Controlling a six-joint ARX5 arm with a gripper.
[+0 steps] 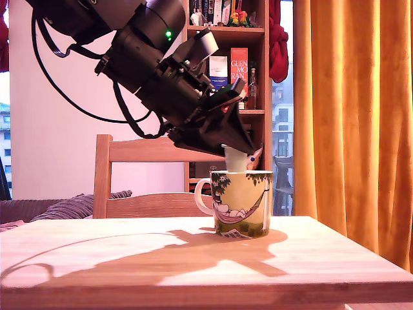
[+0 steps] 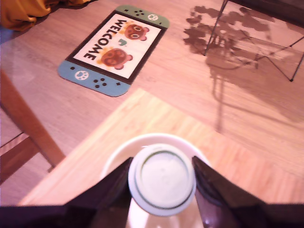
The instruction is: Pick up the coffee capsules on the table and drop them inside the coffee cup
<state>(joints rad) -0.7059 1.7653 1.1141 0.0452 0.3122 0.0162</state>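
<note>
The coffee cup, a yellow-green mug with a hammock print and a white handle, stands on the pale wooden table. My gripper hangs just above the cup's mouth, shut on a pale sage green coffee capsule whose lower end dips toward the rim. In the wrist view that capsule shows its round end between the two dark fingers, with the cup's white rim right behind it. No other capsule is in view.
A wooden chair stands behind the table. A bookshelf and orange curtains are further back. Below the table's edge the wrist view shows the floor with a "WELCOME" mat.
</note>
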